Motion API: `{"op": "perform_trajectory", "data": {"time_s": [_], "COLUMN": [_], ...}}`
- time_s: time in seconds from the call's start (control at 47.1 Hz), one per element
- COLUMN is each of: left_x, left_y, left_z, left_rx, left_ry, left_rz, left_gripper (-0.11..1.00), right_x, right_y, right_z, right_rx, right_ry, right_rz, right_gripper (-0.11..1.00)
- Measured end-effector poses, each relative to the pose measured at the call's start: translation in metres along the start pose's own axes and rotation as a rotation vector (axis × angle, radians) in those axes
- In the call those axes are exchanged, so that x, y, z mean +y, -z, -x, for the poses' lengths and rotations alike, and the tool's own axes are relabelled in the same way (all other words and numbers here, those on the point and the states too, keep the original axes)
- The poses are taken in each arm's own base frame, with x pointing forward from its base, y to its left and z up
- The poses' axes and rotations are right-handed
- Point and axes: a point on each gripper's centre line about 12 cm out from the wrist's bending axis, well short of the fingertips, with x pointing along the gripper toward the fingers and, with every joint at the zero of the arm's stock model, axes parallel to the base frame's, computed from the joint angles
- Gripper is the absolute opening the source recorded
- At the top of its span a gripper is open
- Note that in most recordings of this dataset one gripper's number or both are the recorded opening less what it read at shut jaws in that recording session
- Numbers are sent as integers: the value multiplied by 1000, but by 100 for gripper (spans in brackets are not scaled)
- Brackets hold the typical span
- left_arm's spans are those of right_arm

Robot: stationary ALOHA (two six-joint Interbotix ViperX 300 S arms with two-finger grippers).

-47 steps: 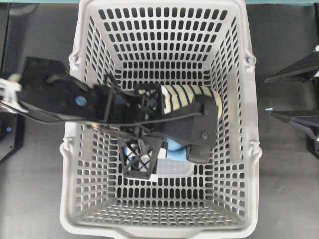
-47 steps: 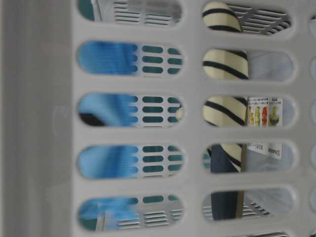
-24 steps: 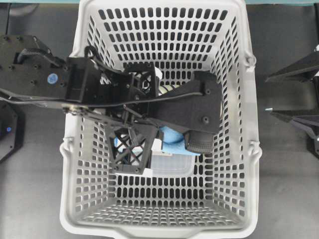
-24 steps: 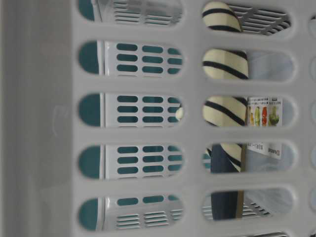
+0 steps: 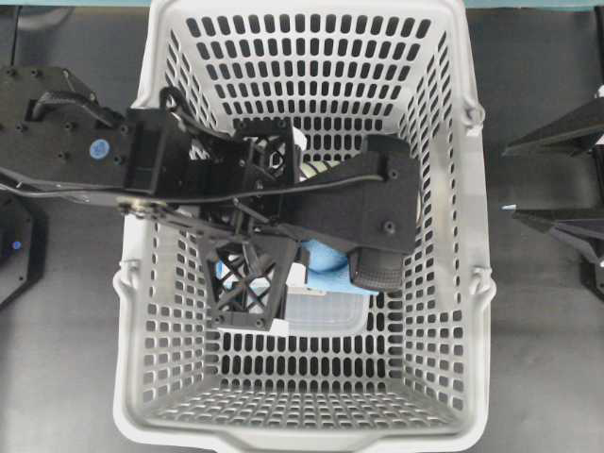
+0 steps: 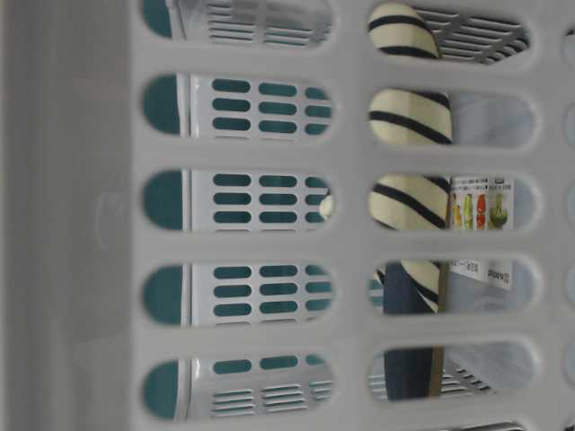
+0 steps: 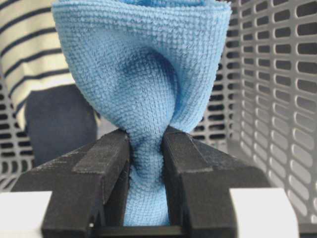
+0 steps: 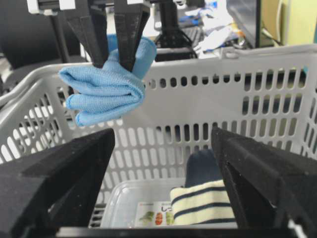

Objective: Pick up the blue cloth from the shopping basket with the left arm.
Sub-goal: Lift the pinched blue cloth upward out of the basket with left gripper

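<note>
The blue cloth [image 7: 143, 74] is pinched between the jaws of my left gripper [image 7: 146, 148] and bunches out past them. In the right wrist view the left gripper [image 8: 113, 62] points down and holds the folded cloth [image 8: 104, 91] at about the height of the shopping basket's rim. From overhead the left arm reaches over the grey slotted basket [image 5: 311, 439], with a bit of cloth [image 5: 326, 257] showing under the gripper [image 5: 316, 272]. The cloth does not show in the table-level view. My right gripper [image 5: 514, 184] is open and empty outside the basket.
A navy and cream-striped rolled garment [image 8: 203, 203] lies on the basket floor beside a clear plastic container with a printed label [image 8: 133, 198]. Both show through the basket wall [image 6: 81, 224] in the table-level view. The basket walls are below the left arm.
A second ago the left gripper was a little lower with the cloth. It has risen with the cloth, which has left the table-level view. Nothing has moved in the last half second.
</note>
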Motion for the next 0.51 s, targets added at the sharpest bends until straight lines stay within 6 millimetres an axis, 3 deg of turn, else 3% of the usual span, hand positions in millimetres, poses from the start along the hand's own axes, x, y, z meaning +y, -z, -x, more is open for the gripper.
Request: {"op": "perform_trajectory", "data": {"time_s": [0.51], "left_x": [0], "left_y": [0], "left_z": [0], "left_rx": [1], "left_ry": [-2], "left_rz": [0], "left_gripper": [18], "right_x": [0], "right_y": [1], "right_z": [1], "right_rx": [-9], "right_ry": [-1], "right_rz": [0], "right_gripper": [76]}}
